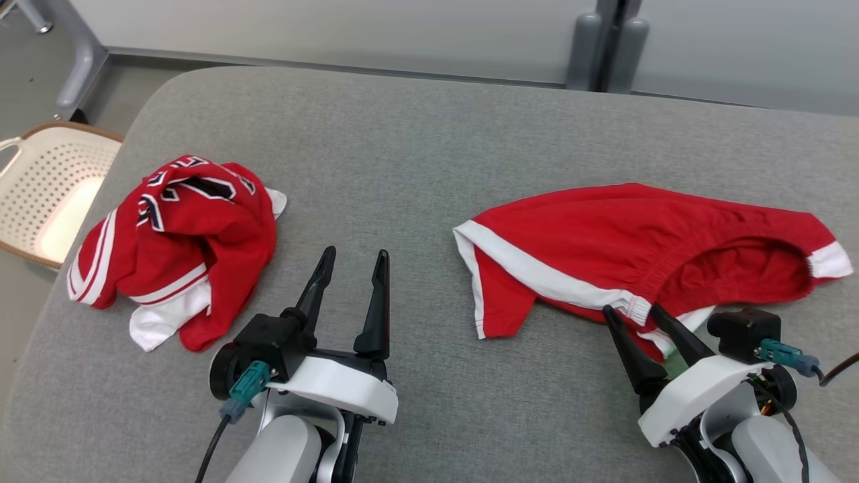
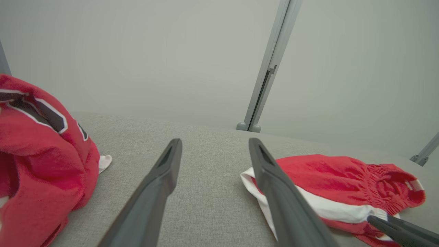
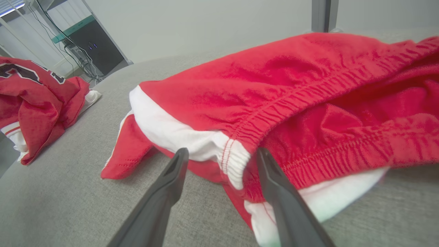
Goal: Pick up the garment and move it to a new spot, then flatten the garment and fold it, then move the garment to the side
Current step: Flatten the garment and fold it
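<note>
Red shorts [image 1: 624,235] with white side stripes lie rumpled on the right of the grey padded table [image 1: 402,154], waistband opening toward the right. My right gripper [image 1: 631,310] is open at their near edge. In the right wrist view its jaws [image 3: 222,152] stand either side of the white stripe's end at the elastic waistband [image 3: 308,99]. A crumpled red jersey [image 1: 181,248] with white trim and dark lettering lies at the left. My left gripper [image 1: 356,255] is open over bare table between the two garments, holding nothing. The left wrist view has the jersey [image 2: 41,161] left and the shorts [image 2: 325,175] right.
A white perforated basket [image 1: 47,194] stands on the floor off the table's left edge. Grey frame posts [image 1: 607,47] rise behind the far edge. A dark cabinet with cables [image 3: 89,44] stands beyond the jersey. Bare cloth stretches across the table's middle and back.
</note>
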